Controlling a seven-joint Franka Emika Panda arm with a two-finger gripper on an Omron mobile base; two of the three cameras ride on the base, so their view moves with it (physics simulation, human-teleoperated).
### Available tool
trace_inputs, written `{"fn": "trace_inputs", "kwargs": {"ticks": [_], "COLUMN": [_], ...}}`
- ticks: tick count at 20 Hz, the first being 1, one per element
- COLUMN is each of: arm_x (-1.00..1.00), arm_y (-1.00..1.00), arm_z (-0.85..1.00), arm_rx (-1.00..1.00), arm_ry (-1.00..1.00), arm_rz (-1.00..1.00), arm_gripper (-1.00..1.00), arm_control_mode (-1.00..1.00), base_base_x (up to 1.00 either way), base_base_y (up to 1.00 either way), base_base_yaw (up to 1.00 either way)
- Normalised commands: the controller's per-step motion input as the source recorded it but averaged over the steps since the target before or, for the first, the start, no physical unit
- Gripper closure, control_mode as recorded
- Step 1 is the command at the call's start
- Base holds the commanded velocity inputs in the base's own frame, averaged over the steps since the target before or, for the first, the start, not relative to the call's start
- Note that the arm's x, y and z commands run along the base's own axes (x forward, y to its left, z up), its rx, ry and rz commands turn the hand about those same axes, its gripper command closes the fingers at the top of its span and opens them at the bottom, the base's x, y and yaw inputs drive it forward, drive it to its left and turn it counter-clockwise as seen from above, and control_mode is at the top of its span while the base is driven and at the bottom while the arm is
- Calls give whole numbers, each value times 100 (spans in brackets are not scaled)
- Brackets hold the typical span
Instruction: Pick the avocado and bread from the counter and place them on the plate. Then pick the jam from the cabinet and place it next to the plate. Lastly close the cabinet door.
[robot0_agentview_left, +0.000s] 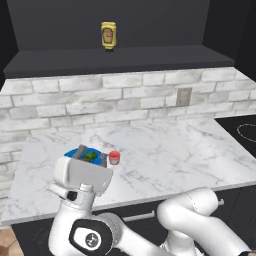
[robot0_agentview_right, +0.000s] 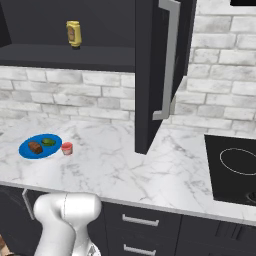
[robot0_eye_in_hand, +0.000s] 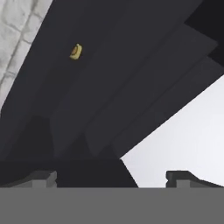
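Observation:
On the white marble counter (robot0_agentview_right: 125, 170) lies the blue plate (robot0_agentview_right: 26, 149), and on it rest the brown bread (robot0_agentview_right: 35, 147) and the green avocado (robot0_agentview_right: 48, 142). The red jam (robot0_agentview_right: 67, 148) stands on the counter just right of the plate. In the left base view my hand covers most of the plate (robot0_agentview_left: 71, 152); the avocado (robot0_agentview_left: 90, 157) and jam (robot0_agentview_left: 114, 157) peek out beyond it. My gripper (robot0_eye_in_hand: 113, 177) is open and empty, tilted up toward the dark cabinet (robot0_agentview_left: 125, 60). The cabinet door (robot0_agentview_right: 147, 75) stands open, with its handle (robot0_agentview_right: 169, 60) facing out.
A yellow bottle (robot0_agentview_right: 74, 33) stands on the cabinet shelf and appears in the hand view as the bottle (robot0_eye_in_hand: 75, 51). A black stovetop (robot0_agentview_right: 235, 170) sits at the counter's right end. The open door juts out over the middle of the counter.

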Motion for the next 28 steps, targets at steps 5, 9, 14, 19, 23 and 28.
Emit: {"fn": "trace_inputs", "kwargs": {"ticks": [5, 9, 14, 19, 23, 28], "arm_x": [1, 0, 0, 0, 0, 0], "arm_y": [29, 22, 25, 23, 21, 19], "arm_z": [0, 1, 7, 13, 10, 1], "arm_rx": [-11, -9, -8, -6, -6, 0], "arm_ry": [-9, -13, -13, -13, -9, 0], "arm_rz": [0, -1, -2, -3, -4, -7], "arm_gripper": [-100, -100, -100, -100, -100, -100], "arm_control_mode": [-100, -100, -100, -100, -100, -100], "base_base_x": [0, 0, 0, 0, 0, 0], "base_base_y": [0, 0, 0, 0, 0, 0], "base_base_yaw": [0, 0, 0, 0, 0, 0]}}
